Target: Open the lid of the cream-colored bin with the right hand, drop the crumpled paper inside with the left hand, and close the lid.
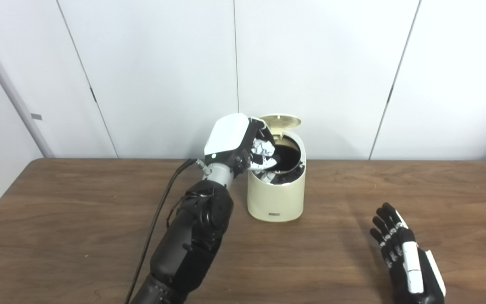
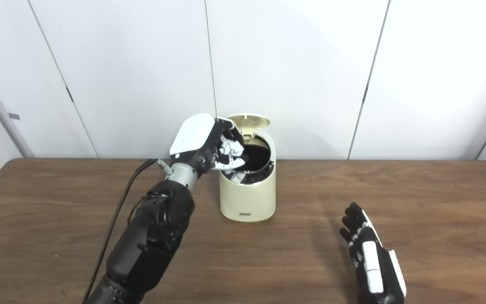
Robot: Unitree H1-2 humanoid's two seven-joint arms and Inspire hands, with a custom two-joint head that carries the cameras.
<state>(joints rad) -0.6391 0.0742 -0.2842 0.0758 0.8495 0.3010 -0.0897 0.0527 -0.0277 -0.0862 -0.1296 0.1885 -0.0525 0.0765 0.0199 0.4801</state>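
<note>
right hand (image 1: 407,257): lower right of the frame, nearest the camera, lying low over the surface (image 1: 57,236) with its fingers (image 1: 388,228) stretched out and apart, holding nothing; it sits well apart from the bin, likely parked so the opening is left free for the other arm.
left arm (image 1: 192,236): rises from the bottom edge left of centre, angled up toward the bin so the hand reaches the mouth from the side.
cream-colored bin (image 1: 274,194): centre of the frame, upright on the surface, dark opening exposed.
left hand (image 1: 243,145): just above centre, at the bin's left rim, fingers curled around the crumpled paper (image 1: 262,148); the paper is held over the edge of the opening, not yet dropped, so a release should send it inside.
lid (image 1: 280,121): tipped up at the far rim behind the hand, standing open on its own, which is why nothing needs to hold it.
step: the drop looks imminent; closing the lid remains.
</note>
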